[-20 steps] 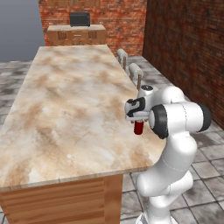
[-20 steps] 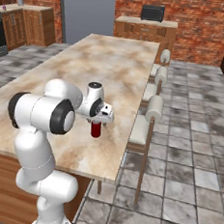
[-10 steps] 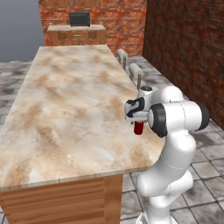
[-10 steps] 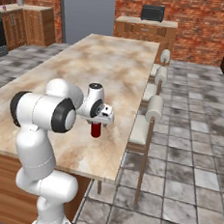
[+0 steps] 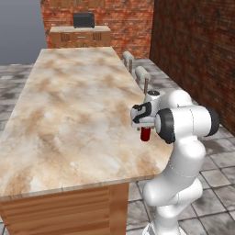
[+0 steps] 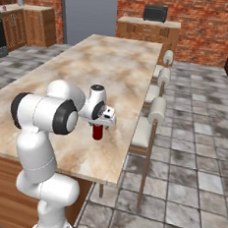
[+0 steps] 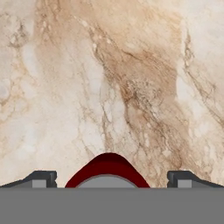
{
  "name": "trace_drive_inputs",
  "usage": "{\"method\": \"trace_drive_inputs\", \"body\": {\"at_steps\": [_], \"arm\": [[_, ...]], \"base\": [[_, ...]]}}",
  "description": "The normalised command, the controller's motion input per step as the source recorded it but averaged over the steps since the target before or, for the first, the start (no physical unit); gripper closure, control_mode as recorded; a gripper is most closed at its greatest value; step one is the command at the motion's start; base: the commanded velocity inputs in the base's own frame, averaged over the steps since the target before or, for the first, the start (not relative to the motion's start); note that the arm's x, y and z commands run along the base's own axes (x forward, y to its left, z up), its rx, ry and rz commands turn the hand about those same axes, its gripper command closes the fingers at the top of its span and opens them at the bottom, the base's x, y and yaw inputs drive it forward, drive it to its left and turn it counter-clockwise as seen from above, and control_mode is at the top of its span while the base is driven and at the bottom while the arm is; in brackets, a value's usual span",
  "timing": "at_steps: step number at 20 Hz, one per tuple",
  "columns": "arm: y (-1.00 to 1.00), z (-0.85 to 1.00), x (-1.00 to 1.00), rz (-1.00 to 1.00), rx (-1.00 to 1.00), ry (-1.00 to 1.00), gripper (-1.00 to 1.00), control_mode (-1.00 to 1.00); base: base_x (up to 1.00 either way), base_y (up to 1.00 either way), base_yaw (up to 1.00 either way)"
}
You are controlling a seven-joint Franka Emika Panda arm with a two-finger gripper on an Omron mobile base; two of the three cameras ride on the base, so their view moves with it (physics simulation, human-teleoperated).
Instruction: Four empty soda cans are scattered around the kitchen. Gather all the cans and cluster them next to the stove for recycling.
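You have a long rectangular table (image 5: 69,114) with a beige marbled stone top, veined in tan and brown, over a brown wooden base with horizontal slats. A small, short, plain red cylindrical soda can (image 5: 146,134) stands upright on it near the right-hand long edge, close to the end nearest you. In the hand view its rounded red rim and grey top (image 7: 107,174) sit at the bottom, centred between the two dark fingertips (image 7: 42,178).

Your hand (image 6: 101,126) hangs directly above the can, pointing down at it. Its fingers are spread fully apart, one on either side of the can with marble showing in the gaps, so they grip nothing.

Cream-cushioned stools (image 6: 151,122) with rolled backs line the table's right side on the grey stone tile floor (image 6: 190,158). Red brick walls (image 5: 193,50) close the room, and a black boxy appliance (image 5: 83,19) sits on a wooden cabinet at the far end.
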Motion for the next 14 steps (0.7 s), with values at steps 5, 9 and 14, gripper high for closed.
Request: {"method": "trace_drive_inputs", "body": {"at_steps": [5,9,14], "arm": [[0.0,-0.08,-0.11,-0.01,0.0,0.0,-1.0,-1.0],[0.0,-0.16,-0.25,0.0,0.0,0.01,-1.0,-1.0],[0.05,-0.19,-0.2,0.0,0.0,0.0,1.0,-1.0]], "base": [[0.0,0.0,0.0],[0.0,0.0,0.0],[0.0,0.0,0.0]]}}
